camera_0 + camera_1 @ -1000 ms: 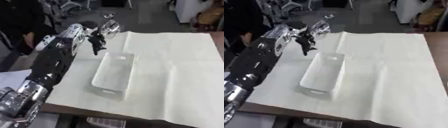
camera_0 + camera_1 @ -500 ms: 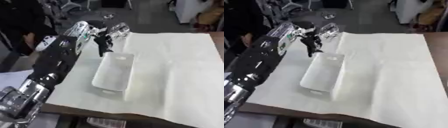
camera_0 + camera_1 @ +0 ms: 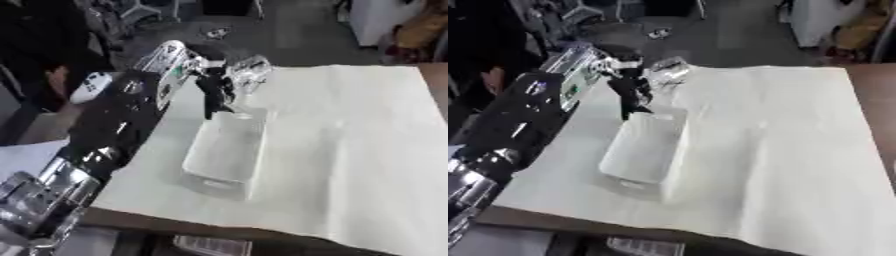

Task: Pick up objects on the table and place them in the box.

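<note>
Left eye view showed the left hand [image 3: 214, 82] with fingers curled round a clear crumpled object [image 3: 248, 75] above the box [image 3: 226, 152] (far end); centring over the opening before release was advisable.

The robot's left arm [image 3: 114, 130] is reaching in from the lower left and stretching across the left edge of the table [image 3: 350, 150], which is lying under a pale cloth. Its left hand [image 3: 213, 85] is hanging just above the far end of the box [image 3: 226, 152], fingers [image 3: 210, 102] pointing down and curling round a clear, glinting object [image 3: 247, 75] whose shape is too blurred to make out. The box is a pale, shallow, oblong tray sitting towards the table's left side, its long axis running from the near edge to the far one. Nothing is lying inside it.
</note>
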